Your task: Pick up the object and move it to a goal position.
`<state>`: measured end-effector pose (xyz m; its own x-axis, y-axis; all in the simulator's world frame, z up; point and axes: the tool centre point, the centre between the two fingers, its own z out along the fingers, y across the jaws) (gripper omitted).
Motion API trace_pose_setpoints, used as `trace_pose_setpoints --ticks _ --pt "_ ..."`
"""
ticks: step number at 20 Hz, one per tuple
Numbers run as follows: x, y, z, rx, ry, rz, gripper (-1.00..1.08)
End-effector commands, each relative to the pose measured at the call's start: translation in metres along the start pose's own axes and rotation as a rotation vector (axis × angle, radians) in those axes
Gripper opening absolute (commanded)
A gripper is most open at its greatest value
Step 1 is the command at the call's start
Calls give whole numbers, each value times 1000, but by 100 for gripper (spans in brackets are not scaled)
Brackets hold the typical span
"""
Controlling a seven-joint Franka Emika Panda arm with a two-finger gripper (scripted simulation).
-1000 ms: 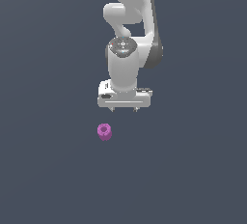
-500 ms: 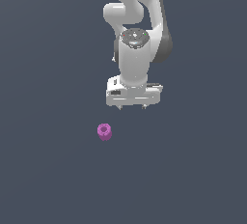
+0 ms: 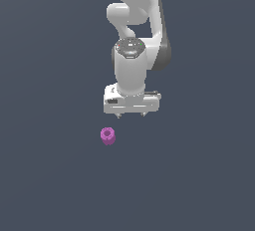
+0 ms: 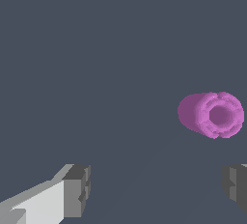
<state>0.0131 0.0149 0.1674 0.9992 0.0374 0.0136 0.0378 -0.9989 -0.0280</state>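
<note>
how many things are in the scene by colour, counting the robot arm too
magenta-purple: 1, the small cylinder
white: 1, the robot arm with its end effector, fingers spread wide and holding nothing
total: 2

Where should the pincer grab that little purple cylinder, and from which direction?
Probably across the ridged sides of the purple cylinder, coming down from above. It looks far narrower than the open pincer, and its hollow end faces up, so the curved wall offers two opposing faces.
</note>
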Motion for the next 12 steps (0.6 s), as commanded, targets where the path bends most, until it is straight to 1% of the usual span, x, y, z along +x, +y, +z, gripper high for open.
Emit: trace_pose_setpoints --ticks 1,8,12 --pt "5 15 9 -3 -2 -4 100" --pt "21 71 45 -17 -8 -23 100" --pt "25 93 59 -23 -12 -32 100"
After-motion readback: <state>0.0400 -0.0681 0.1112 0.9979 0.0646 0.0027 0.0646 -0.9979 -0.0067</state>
